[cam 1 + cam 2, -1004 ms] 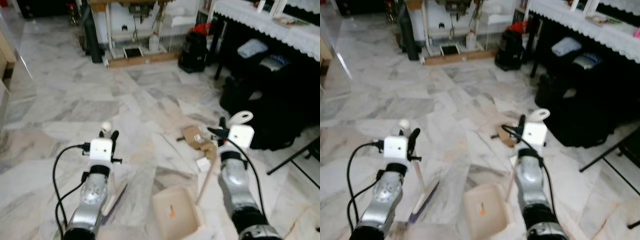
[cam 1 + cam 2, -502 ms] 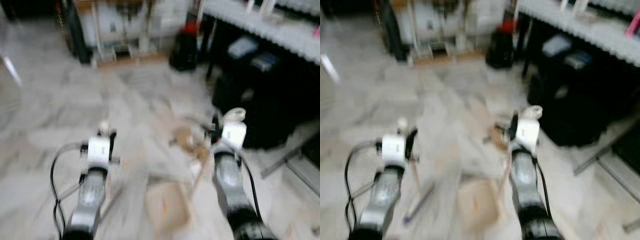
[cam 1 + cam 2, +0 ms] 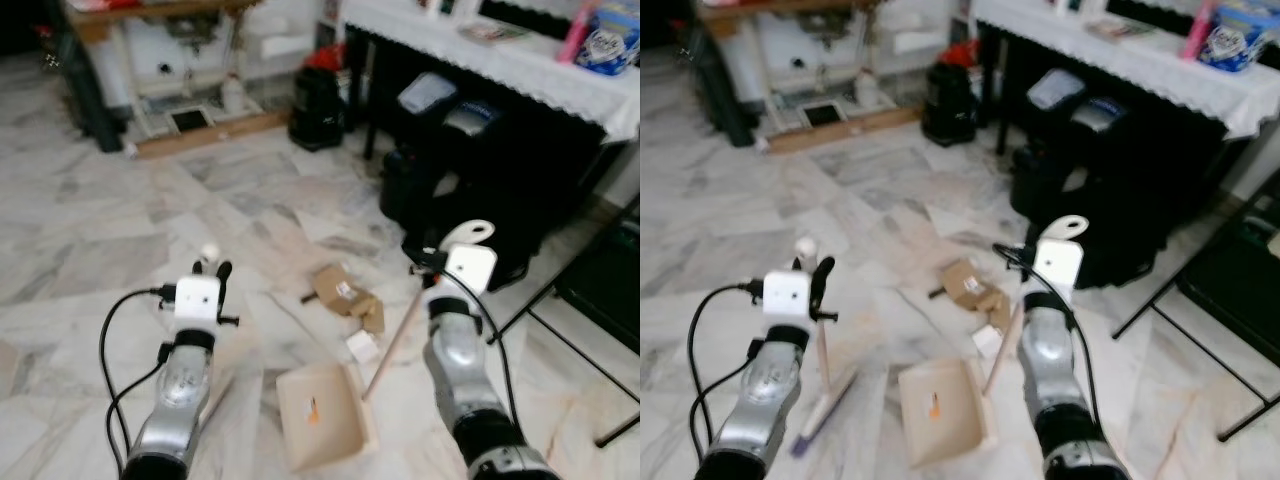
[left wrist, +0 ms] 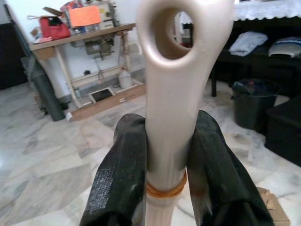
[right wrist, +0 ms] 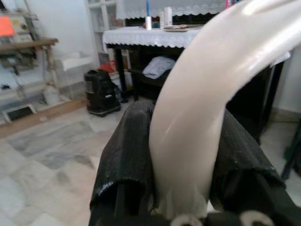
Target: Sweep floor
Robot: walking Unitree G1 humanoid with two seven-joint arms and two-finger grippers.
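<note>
Left end effector [image 4: 167,155]: both black fingers [image 4: 120,174] clamped on the cream handle of the broom [image 3: 822,345], just below its hanging hole; the handle runs down to the brush head [image 3: 820,415], which rests on the marble floor [image 3: 120,230] beside the left arm

Right end effector [image 5: 183,160]: fingers closed around the pale curved grip of the dustpan handle [image 3: 395,335]; the stick slants down to the dustpan [image 3: 318,415], a beige tray lying flat on the floor between the two arms, with a small orange mark on its inner surface

Debris: crumpled cardboard scraps [image 3: 345,295] on the floor just ahead of the dustpan, and a small white scrap [image 3: 360,346] near the pan's far corner, apart from it

Surroundings: worktop [image 3: 500,60] with a white lace-edged cloth at the right, carrying a pink bottle [image 3: 573,18] and a blue-and-white pack [image 3: 611,50]; dark bins and bags [image 3: 440,190] beneath it; a black container further back, with a red item behind it; a wooden stand [image 3: 150,30] against the far wall, a white jug [image 3: 232,95] at its foot
</note>
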